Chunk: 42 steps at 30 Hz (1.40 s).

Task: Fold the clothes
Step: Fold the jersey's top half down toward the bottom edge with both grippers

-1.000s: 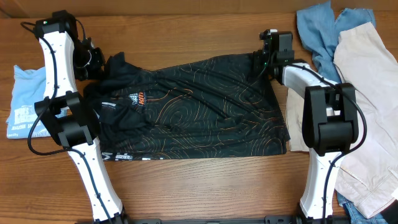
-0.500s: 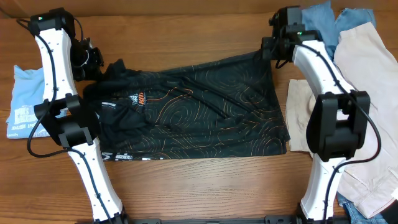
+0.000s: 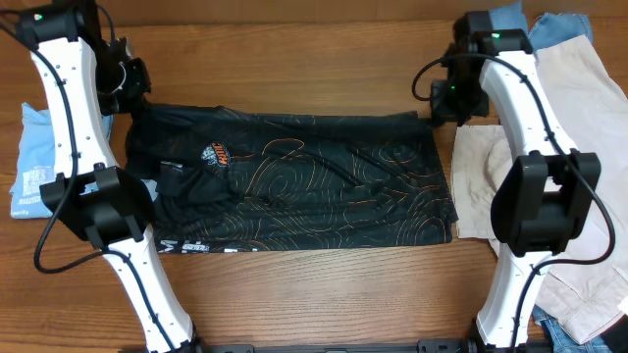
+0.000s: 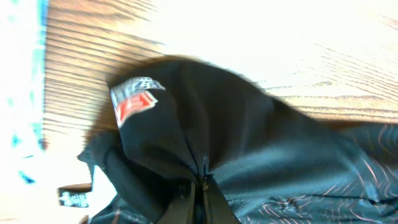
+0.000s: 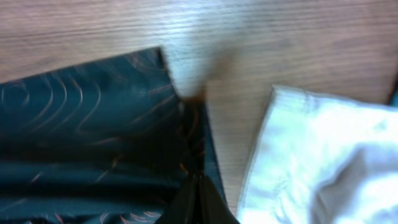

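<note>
Pinching the black garment [image 3: 324,186] are left fingers [image 4: 185,210] and right fingers [image 5: 214,210].

My left gripper [image 4: 200,184] sits at the bottom of the picture. Its two fingers are pressed tight together, with a bunch of the black cloth [image 4: 249,143] pinched between them. The black cloth puffs up from the pinch in a soft hump. A small red label [image 4: 132,109] shows on its left side. Thin orange lines run over the cloth at the lower right. Behind it I see the brown wooden table [image 4: 87,43]. A pale blue cloth [image 4: 22,124] lies at the left edge. It all looks blurry.
</note>
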Available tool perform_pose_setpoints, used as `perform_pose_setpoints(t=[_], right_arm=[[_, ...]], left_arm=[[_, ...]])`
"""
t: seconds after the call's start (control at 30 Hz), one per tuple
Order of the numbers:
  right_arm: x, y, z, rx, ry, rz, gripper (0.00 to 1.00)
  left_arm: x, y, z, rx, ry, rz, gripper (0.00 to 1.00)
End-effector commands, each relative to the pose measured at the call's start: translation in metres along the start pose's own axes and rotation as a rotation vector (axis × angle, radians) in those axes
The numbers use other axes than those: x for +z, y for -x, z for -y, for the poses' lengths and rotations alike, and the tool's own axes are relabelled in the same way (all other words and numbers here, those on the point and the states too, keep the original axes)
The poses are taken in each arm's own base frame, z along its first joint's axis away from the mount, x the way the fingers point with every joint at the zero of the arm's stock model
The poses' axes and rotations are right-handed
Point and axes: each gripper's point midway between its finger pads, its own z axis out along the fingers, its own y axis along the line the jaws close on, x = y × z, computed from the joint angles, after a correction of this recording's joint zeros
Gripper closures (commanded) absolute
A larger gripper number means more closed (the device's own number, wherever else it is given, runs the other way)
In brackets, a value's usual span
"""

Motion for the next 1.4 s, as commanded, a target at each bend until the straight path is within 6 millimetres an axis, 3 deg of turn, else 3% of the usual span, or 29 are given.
perform_pose_setpoints(t=[0.0, 0.3, 0.7, 1.07, 1.37], right_arm=[[-0.048, 0.003, 0.016, 0.053, -0.008, 0.088, 0.96], [-0.07, -0.032, 0.014, 0.066, 0.033, -0.002, 0.96], [-0.072, -0.078, 0.009, 0.08, 0.059, -0.194, 0.96], [-0.033, -0.133, 0.01, 0.085, 0.037, -0.408, 0.96], [-0.023, -0.169, 0.012, 0.089, 0.031, -0.475, 0.96]], left_arm=[[-0.02, -0.015, -0.005, 0.007, 0.058, 0.008, 0.96], [-0.002, -0.073, -0.014, -0.009, 0.079, -0.177, 0.96], [-0.009, -0.138, -0.034, -0.037, 0.181, -0.278, 0.96], [0.026, -0.157, -0.049, -0.059, 0.228, -0.329, 0.96], [0.041, -0.17, -0.058, -0.083, 0.27, -0.367, 0.96]])
